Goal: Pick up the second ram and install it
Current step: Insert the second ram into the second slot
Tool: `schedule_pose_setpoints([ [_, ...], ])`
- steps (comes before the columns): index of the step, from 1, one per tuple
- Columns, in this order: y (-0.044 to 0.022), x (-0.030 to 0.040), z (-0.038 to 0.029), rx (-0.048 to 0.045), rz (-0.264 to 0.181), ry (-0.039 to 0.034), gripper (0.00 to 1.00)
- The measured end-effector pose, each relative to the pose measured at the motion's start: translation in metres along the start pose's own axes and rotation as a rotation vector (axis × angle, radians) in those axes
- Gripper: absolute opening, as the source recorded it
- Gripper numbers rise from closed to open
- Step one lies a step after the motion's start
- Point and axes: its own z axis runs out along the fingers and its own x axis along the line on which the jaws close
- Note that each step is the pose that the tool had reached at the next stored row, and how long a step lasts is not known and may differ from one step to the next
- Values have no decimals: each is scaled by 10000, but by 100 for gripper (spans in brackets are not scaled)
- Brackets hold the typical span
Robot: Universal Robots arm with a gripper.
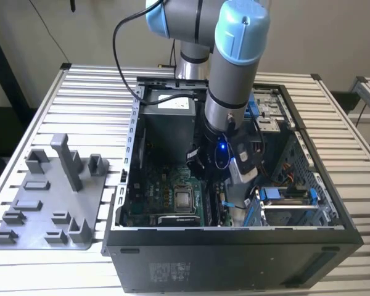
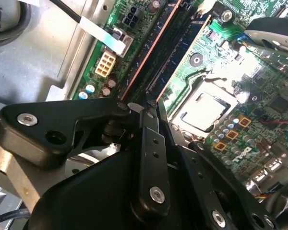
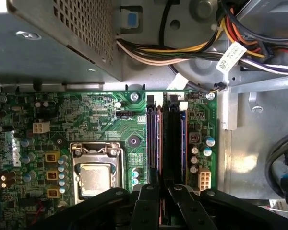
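- Jaws (image 3: 163,188) sit low over the near end of the memory slots in both wrist views (image 2: 154,103). Their black links crowd the foreground, and I cannot tell whether they are pinching anything or standing slightly apart.
- From the exterior view, the slatted metal bench (image 1: 86,92) carries everything. On it, an open black computer case (image 1: 234,259) lies on its side.
- The grey and light-blue arm (image 1: 234,61) reaches down into that case, its wrist close over the board.
- On the exterior view's left, a grey fixture tray (image 1: 37,209) with upright posts rests on the bench just beside the case.
- The first wrist view brings up a perforated grey metal box (image 3: 48,38) and a bundle of coloured cables (image 3: 182,50) beyond the green motherboard (image 3: 86,115).
- The processor socket (image 3: 96,177) with its silver lid lies beside the memory slots. The second wrist view shows it (image 2: 201,110) from a slant.
- The second ram (image 3: 167,139) seems to be the dark stick on edge among the slots. It runs straight away from the jaws, clearest in the second wrist view (image 2: 165,52). How deep it sits I cannot tell.
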Motion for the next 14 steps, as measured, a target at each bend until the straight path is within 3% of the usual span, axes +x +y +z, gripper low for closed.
schedule_pose_setpoints([
  [2,0,0,1,14,16,0,14],
  [6,2,0,6,163,26,-6,14],
  [14,5,0,28,191,27,-7,14],
])
